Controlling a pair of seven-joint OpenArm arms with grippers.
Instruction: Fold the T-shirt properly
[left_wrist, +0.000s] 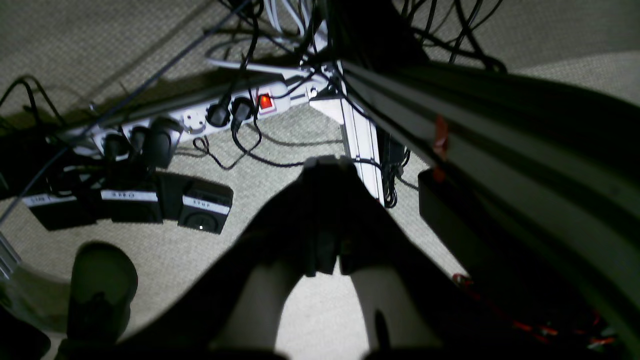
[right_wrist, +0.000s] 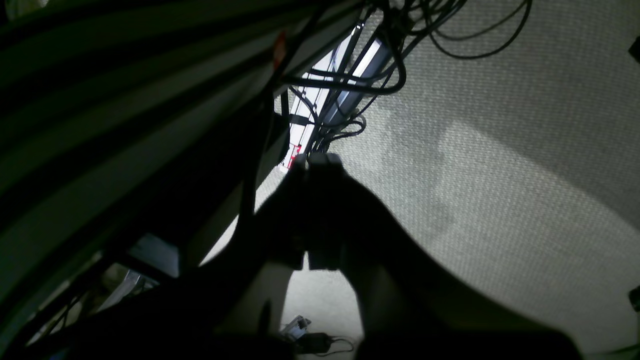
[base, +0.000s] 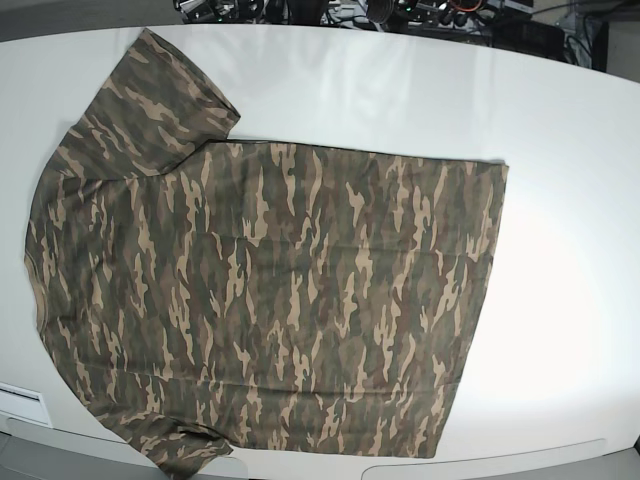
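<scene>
The T-shirt (base: 270, 300) lies spread flat on the white table (base: 570, 200) in the base view, its collar edge at the far left and its hem toward the right. One sleeve points to the table's back, the other reaches the front edge. Neither arm shows in the base view. In the left wrist view my left gripper (left_wrist: 325, 162) hangs over the carpet beside the table frame, fingers pressed together with nothing between them. My right gripper (right_wrist: 315, 160) is likewise shut and empty, pointing at the floor by the table's underside.
A white power strip (left_wrist: 200, 115) with a lit red switch, black adapters (left_wrist: 130, 202) and tangled cables lie on the carpet. An aluminium table leg (left_wrist: 362, 145) stands close to the left gripper. Dark equipment (base: 400, 12) lines the table's back edge.
</scene>
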